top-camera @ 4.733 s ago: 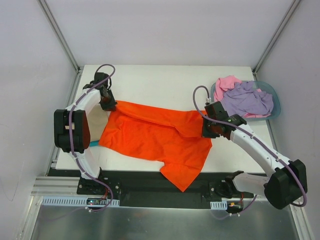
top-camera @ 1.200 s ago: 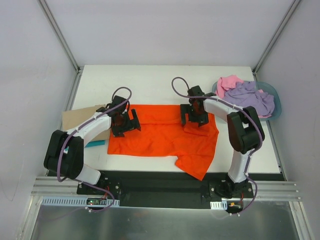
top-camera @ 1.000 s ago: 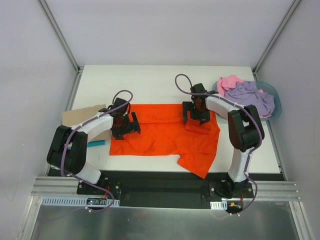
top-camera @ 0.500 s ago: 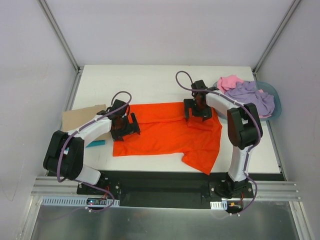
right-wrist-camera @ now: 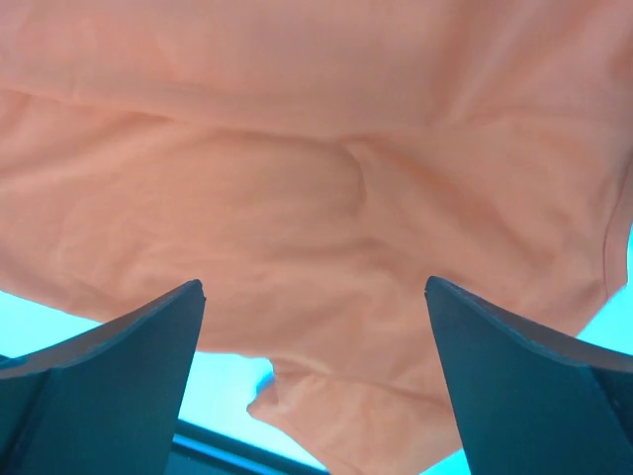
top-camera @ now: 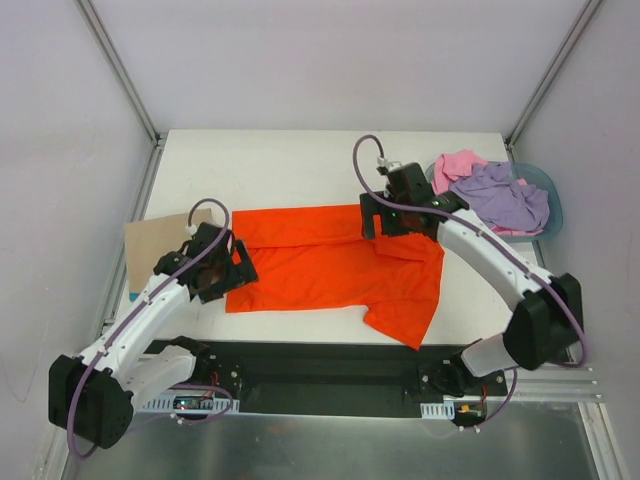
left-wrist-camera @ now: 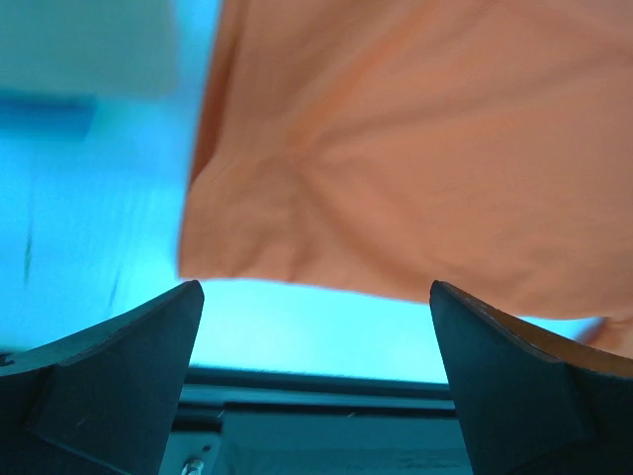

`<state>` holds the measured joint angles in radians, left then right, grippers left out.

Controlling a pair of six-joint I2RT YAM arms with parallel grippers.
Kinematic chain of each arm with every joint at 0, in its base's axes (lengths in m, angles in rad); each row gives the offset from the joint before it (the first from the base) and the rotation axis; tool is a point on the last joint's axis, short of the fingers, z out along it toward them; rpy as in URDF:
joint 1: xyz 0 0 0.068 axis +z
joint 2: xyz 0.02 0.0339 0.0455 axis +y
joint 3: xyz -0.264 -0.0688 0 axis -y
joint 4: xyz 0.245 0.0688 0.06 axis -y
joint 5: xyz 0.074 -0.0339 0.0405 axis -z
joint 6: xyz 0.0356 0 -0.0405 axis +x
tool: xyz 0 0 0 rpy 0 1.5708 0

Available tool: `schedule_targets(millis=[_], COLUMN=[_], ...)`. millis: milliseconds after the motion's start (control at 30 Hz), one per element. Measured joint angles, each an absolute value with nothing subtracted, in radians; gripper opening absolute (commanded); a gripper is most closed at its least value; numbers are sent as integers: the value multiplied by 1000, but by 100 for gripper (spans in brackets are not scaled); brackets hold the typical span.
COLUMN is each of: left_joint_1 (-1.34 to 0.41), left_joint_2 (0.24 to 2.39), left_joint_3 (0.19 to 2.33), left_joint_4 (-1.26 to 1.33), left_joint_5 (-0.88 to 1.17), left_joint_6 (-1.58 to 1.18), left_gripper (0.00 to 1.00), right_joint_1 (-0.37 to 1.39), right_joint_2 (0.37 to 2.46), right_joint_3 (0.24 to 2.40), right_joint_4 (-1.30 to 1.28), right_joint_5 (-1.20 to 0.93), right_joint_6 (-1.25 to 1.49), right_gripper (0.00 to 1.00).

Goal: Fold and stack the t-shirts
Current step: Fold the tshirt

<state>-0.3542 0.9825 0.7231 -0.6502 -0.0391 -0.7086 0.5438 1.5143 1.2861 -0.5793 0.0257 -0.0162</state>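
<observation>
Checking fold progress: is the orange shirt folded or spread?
Mostly spread: orange shirt lies flat on the table, only its far edge doubled over.

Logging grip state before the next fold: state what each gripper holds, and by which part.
Nothing is held. The left gripper and the right gripper both stand open over the orange t-shirt, pinching no cloth.

Items counted: three soft cloth short-sleeved shirts, namely one bright orange t-shirt (top-camera: pixel 330 270), one lilac-purple t-shirt (top-camera: pixel 500 200) and one pink t-shirt (top-camera: pixel 455 165). One blue-grey plastic basin (top-camera: pixel 549 196). One flat brown cardboard sheet (top-camera: pixel 155 245).
</observation>
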Motion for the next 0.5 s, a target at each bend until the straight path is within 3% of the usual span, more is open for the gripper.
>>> schedule_targets(millis=[133, 167, 233, 500], left_joint_1=[-354, -355, -354, -354], left_joint_2=[937, 931, 920, 945], left_joint_3=[611, 590, 561, 541], left_joint_4=[-735, -752, -771, -757], left_joint_5=[-67, -77, -98, -174], left_joint_6=[-780, -804, -845, -925], left_gripper=[90, 80, 72, 59], right_joint_1=[543, 543, 543, 543], right_joint_2=[1355, 1328, 1288, 1220], right_joint_3=[1106, 1069, 1009, 929], right_joint_4=[-561, -562, -561, -570], right_joint_5=[54, 64, 75, 109], right_joint_6=[49, 64, 88, 125], right_gripper=[97, 97, 97, 97])
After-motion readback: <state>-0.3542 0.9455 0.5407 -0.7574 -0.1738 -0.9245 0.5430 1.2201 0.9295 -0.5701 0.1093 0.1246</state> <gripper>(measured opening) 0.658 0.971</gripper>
